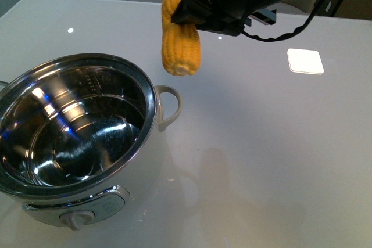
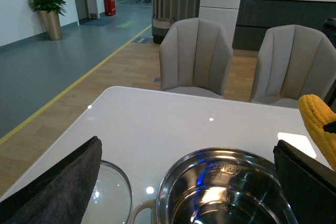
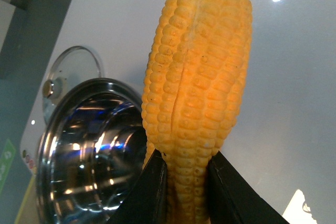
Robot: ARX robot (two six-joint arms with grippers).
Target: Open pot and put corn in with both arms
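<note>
Front view: corn in right tool

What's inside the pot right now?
Only bare steel and reflections show inside the pot. The corn is held aloft in the right tool. The near inner wall is hidden by the rim.

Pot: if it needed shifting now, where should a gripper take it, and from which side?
Take the loop side handle, coming from the robot's right: it juts clear of the smooth round body of the pot, so it can be pinched across. The right gripper is busy holding the corn.
</note>
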